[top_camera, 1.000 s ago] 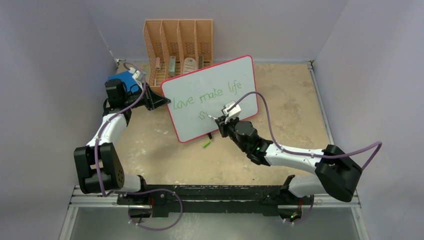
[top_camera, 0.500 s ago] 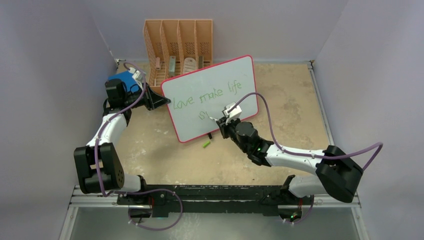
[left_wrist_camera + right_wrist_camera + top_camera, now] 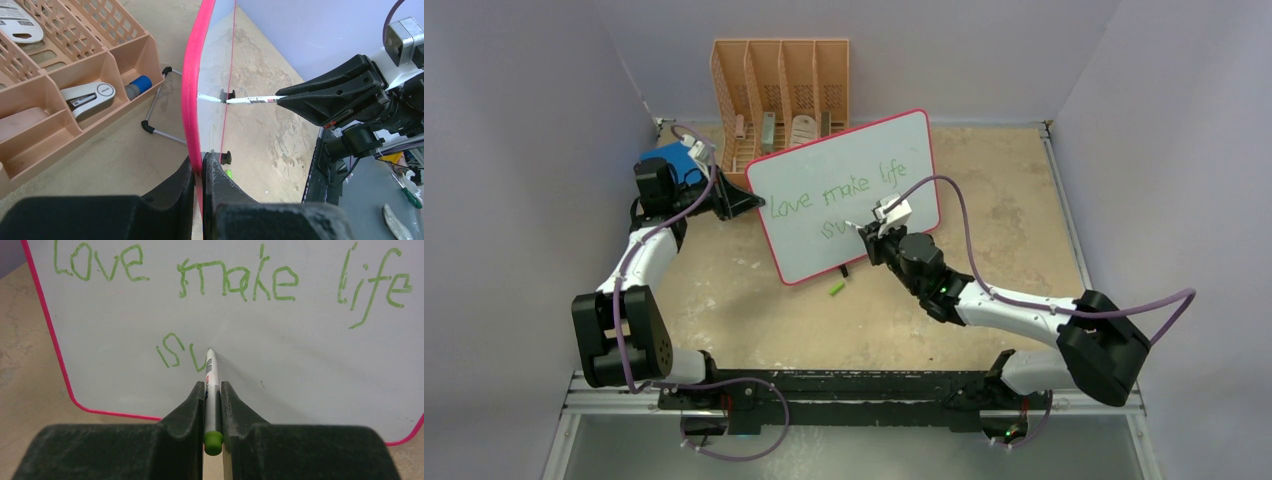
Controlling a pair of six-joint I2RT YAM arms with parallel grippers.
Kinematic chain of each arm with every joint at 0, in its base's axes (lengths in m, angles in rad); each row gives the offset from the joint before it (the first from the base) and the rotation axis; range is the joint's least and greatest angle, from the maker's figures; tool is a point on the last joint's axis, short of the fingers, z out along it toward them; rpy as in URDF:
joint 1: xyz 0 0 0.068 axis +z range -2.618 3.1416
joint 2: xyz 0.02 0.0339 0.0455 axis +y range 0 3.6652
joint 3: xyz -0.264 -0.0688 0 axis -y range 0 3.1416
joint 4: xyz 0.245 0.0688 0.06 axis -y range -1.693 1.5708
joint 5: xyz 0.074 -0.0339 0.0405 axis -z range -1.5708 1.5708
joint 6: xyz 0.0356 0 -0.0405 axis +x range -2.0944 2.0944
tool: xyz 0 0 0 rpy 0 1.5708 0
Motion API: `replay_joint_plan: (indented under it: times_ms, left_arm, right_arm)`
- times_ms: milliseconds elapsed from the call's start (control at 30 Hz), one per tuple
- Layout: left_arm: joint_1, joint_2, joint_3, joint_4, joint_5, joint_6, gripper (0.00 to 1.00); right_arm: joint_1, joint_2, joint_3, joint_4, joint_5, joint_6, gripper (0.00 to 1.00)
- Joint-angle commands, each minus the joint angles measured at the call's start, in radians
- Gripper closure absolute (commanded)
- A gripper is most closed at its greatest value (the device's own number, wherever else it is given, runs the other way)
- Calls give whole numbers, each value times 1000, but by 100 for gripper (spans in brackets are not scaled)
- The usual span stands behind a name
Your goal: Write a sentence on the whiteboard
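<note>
Rightward along the second line, the right gripper (image 3: 212, 387) has carried its clamped green marker (image 3: 211, 367). On the table's (image 3: 1004, 200) left side, the left gripper (image 3: 201, 167) pinches the whiteboard (image 3: 894, 150) by its rim. Pushing the tip too hard could swing the board and skew the sentence (image 3: 235, 282).

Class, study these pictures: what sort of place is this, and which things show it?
Likely a robot test cell: plain walls box in a table, a left arm and right arm sit at its near edge, and the right gripper holds a marker to a whiteboard.
</note>
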Motion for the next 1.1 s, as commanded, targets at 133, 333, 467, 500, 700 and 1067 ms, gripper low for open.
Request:
replay_joint_plan:
  times_ms: [133, 333, 467, 500, 700, 1067]
  left_arm:
    - [5, -37, 16, 53, 2, 39, 100]
    - [5, -38, 16, 51, -1, 40, 100]
    - [5, -38, 15, 51, -2, 40, 100]
    - [5, -38, 15, 51, -2, 40, 100]
    - [5, -40, 14, 50, -3, 40, 100]
    - [5, -38, 13, 50, 2, 40, 100]
  right_arm:
    - [-14, 10, 40, 27, 7, -21, 100]
    - [-14, -5, 10, 5, 5, -9, 100]
    - [-14, -27, -19, -11, 7, -1, 100]
    - [-14, -33, -27, -15, 7, 2, 100]
    - [-14, -46, -50, -32, 4, 10, 100]
    - [-23, -28, -33, -17, 18, -5, 100]
